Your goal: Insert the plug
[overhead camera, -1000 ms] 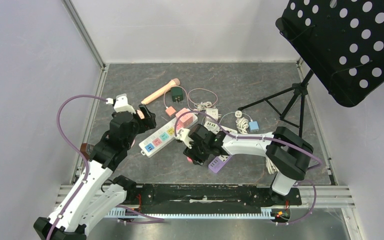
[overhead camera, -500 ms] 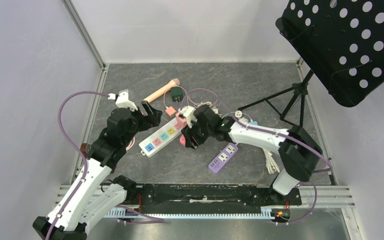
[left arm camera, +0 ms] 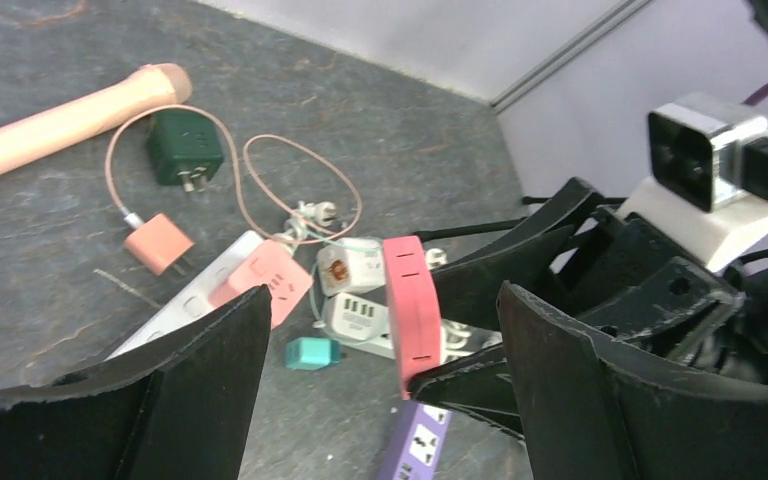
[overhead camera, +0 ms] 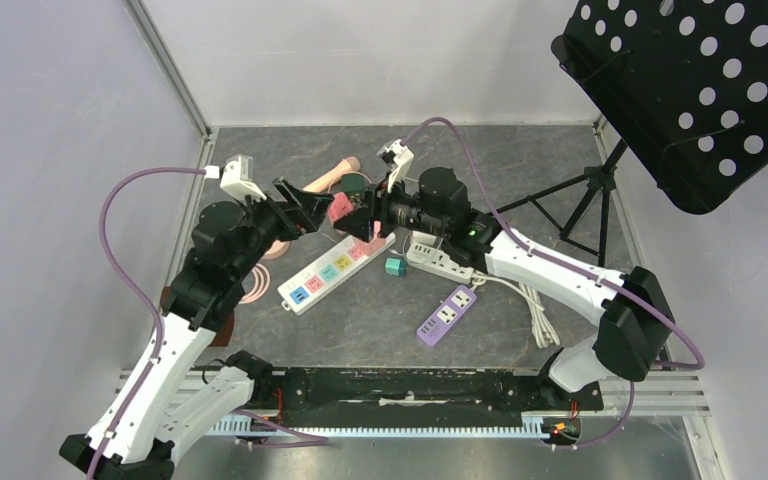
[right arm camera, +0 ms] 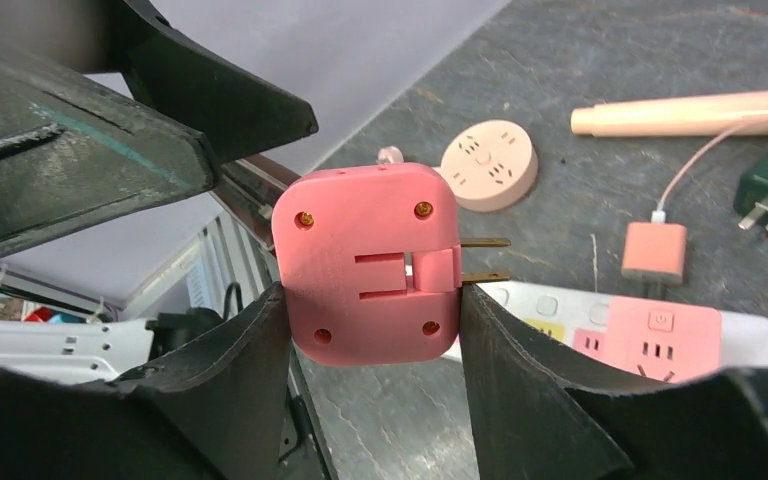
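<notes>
We show the right gripper [right arm camera: 370, 322] with its jaws clamped on the two opposite sides of a pink square plastic plug [right arm camera: 365, 262], whose two flat brass prongs project from one edge. The plug is held in the air above the dark grey stone-patterned desk [overhead camera: 520, 160], over the far end of a long white power strip with coloured socket panels [overhead camera: 310, 283]; it is not in any socket. The left gripper [left arm camera: 380, 310] faces the plug from the other side with its jaws wide apart and nothing between them. In the overhead view its tips appear to lie just beside the plug, though we cannot tell whether they touch it.

On the desk near the white strip we note a small teal block [overhead camera: 394, 266] and, nearer the arm bases, a purple power strip [overhead camera: 446, 314]. Beyond the grippers lie a peach-coloured cylindrical rod [left arm camera: 60, 125] and a dark green plug-in charger [left arm camera: 188, 152], with a small salmon-pink charger block on a thin cable [left arm camera: 158, 243] next to them. A round peach socket puck [right arm camera: 488, 165] rests flat on the left side of the desk.
</notes>
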Available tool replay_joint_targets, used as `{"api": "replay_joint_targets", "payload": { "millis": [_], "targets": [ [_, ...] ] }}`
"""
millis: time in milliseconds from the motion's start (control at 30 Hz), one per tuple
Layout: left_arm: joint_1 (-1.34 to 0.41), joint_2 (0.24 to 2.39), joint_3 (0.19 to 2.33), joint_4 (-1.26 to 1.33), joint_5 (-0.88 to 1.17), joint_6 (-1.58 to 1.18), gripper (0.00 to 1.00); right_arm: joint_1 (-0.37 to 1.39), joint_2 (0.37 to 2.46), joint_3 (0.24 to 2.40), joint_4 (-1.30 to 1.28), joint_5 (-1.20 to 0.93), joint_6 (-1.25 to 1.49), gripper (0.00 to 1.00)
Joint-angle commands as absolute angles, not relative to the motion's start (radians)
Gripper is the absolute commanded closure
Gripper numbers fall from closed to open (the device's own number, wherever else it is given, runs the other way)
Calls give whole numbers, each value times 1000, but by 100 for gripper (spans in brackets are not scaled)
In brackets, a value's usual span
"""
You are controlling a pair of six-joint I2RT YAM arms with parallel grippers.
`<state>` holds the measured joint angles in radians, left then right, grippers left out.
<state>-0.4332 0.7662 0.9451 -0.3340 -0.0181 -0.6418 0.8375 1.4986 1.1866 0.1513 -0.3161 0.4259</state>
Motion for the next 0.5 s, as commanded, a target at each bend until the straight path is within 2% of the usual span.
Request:
{"api": "replay_joint_targets", "payload": {
  "millis": [0,167,300,467],
  "targets": [
    [-430,777,1000,-268,36,-751,12,841,1466,1170,298,-312,485,57],
    [-430,813,990,-278,64,-816,20,855,1452,1143,357,-290,481,57],
    [-430,847,986,-291,96,-861,38,877,1456,1147,364,-256,449,57],
    [-430,864,979,-295,125,-871,43,888,1469,1152,367,-238,443,56]
  ]
}}
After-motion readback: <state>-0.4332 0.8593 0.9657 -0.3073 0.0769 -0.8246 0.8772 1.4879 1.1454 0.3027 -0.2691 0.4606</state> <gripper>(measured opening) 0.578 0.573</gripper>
